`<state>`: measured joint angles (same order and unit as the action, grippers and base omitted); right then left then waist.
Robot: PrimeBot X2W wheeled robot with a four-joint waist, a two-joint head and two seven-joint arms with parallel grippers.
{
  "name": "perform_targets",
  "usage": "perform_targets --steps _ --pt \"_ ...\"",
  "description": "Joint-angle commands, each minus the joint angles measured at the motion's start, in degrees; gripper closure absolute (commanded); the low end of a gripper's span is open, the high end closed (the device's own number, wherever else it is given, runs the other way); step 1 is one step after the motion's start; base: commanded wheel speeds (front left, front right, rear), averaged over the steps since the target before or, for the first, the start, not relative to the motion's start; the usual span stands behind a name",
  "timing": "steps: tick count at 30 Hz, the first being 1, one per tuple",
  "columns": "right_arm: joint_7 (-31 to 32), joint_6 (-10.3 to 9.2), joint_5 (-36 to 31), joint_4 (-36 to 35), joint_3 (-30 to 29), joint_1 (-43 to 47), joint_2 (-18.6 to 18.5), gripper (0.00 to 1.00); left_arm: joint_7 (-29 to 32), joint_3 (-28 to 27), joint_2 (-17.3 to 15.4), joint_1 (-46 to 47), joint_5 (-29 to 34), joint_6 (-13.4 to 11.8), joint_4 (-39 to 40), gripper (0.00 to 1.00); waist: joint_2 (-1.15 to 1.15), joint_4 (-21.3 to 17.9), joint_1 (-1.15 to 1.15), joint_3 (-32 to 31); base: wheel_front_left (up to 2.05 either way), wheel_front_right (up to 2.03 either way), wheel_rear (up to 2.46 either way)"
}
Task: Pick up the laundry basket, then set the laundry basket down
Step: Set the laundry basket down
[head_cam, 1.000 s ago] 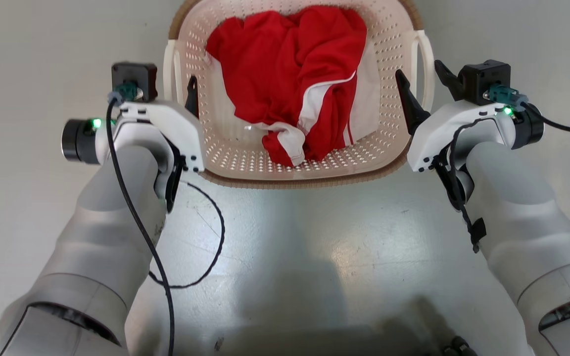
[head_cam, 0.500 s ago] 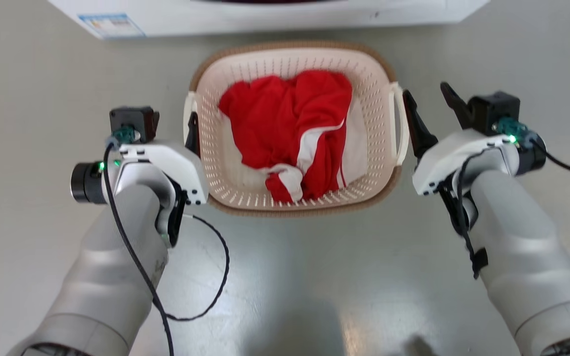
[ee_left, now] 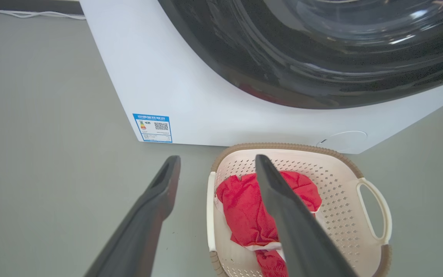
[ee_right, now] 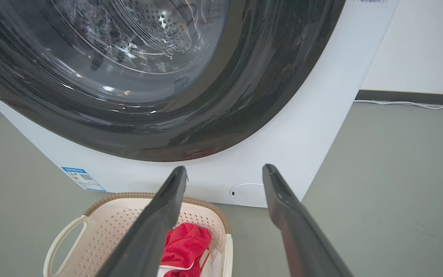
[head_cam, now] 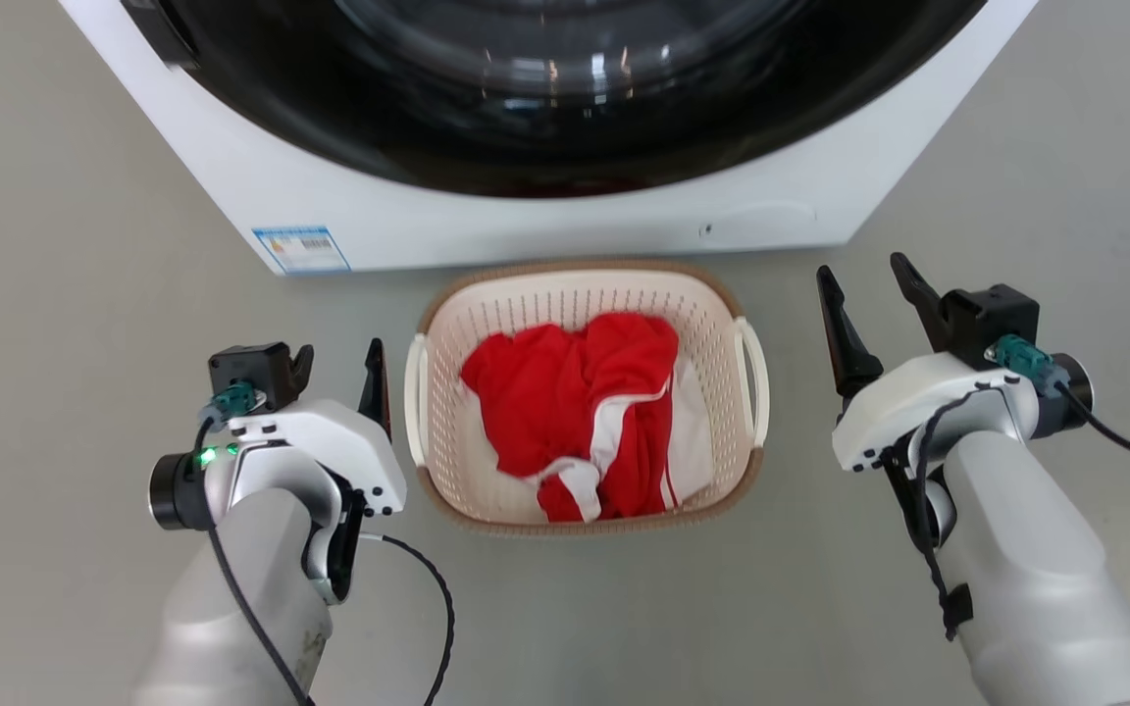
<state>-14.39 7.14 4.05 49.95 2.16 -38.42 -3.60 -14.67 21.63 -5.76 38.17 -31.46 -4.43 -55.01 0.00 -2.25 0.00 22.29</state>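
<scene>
Basket (head_cam: 447,441) on floor (head_cam: 84,343) by washer (head_cam: 545,226); both jaws wide, empty, flanking it. Risk: lopsided handle (head_cam: 755,378) grab tips it, spilling red garment (head_cam: 565,392).

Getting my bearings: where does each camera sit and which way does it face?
Head view: on the head, facing down at the laundry basket before the washing machine; open left gripper and right gripper flank it.
Left wrist view: that wrist, along its fingers toward the basket.
Right wrist view: that wrist, fingers toward the machine's door.
Shared: basket, machine.

Left gripper (head_cam: 337,355) and right gripper (head_cam: 867,284) both spread wide, empty
</scene>
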Motion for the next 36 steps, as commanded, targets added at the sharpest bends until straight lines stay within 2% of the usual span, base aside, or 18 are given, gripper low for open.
perform_targets --steps 1,18,36 --pt "-0.6 0.35 -0.5 -2.4 0.8 1.8 0.7 0.00 -0.3 -2.3 -1.8 -0.9 0.9 0.4 1.9 0.00 0.00 0.4 0.00 -3.2 0.00 0.00 0.00" --pt "-0.6 0.35 -3.8 -13.8 -0.4 13.1 0.3 0.00 -0.3 -13.2 -2.9 -13.6 5.6 2.7 11.4 0.00 0.00 -0.1 0.00 -13.9 0.00 0.00 0.00" --pt "-0.6 0.35 -4.1 -23.7 -2.6 26.2 0.2 0.00 -0.3 -20.1 -0.9 -27.8 10.8 4.5 20.5 0.00 0.00 -0.9 0.00 -21.4 0.00 0.00 0.00"
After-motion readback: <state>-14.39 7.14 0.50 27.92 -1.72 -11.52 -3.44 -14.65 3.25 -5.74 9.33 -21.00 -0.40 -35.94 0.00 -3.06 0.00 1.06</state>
